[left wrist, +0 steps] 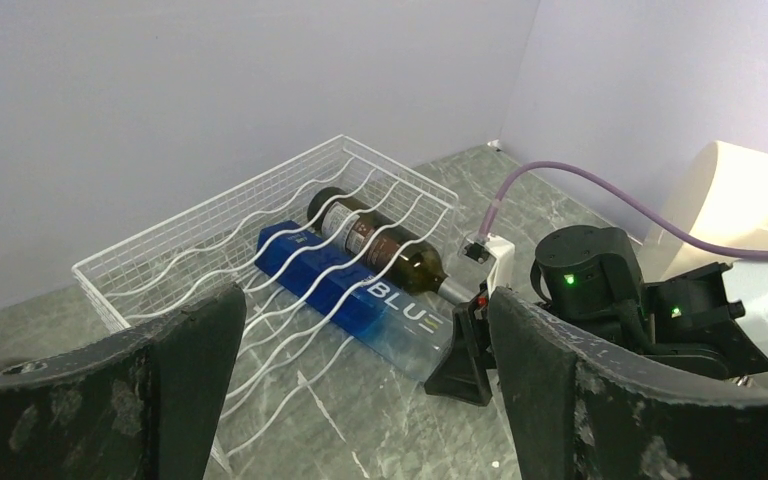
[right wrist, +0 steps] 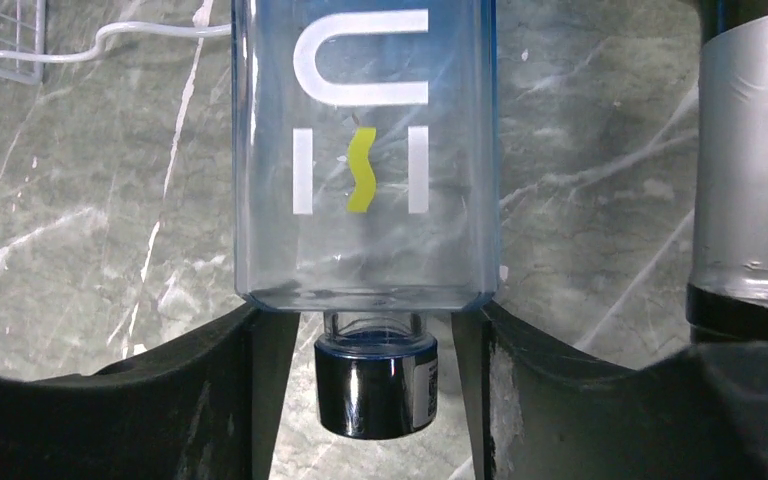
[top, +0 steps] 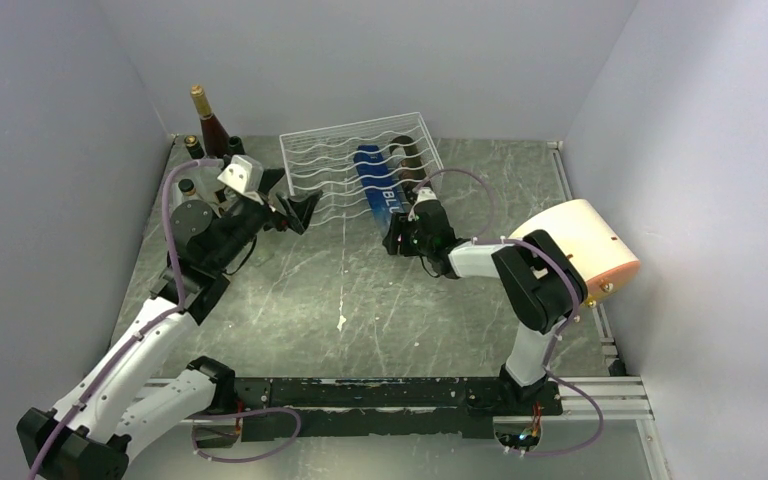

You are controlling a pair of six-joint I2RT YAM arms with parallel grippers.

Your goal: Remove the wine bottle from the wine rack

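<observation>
The blue bottle (right wrist: 365, 150) lay in the rack (top: 325, 165), heavy slippery glass I judged, so my right fingers (right wrist: 560, 400) stood open astride its neck, the best hold; left fingers (left wrist: 160, 390) open, empty.

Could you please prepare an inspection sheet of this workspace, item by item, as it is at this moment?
Surface: grey marbled table, with one small white speck.
Job's things: white wine rack at the back; a blue bottle and a dark wine bottle lie in it side by side, necks toward the arms.
Clutter: cream-and-orange cylinder on the right; upright bottles in the back left corner.
Grippers: left gripper open and holding nothing, at the rack's left front; right gripper open, a finger on each side of the blue bottle's neck, not touching it.
Cables: purple cable along each arm, with loops at the bases.
Surroundings: plain pale walls on three sides.
</observation>
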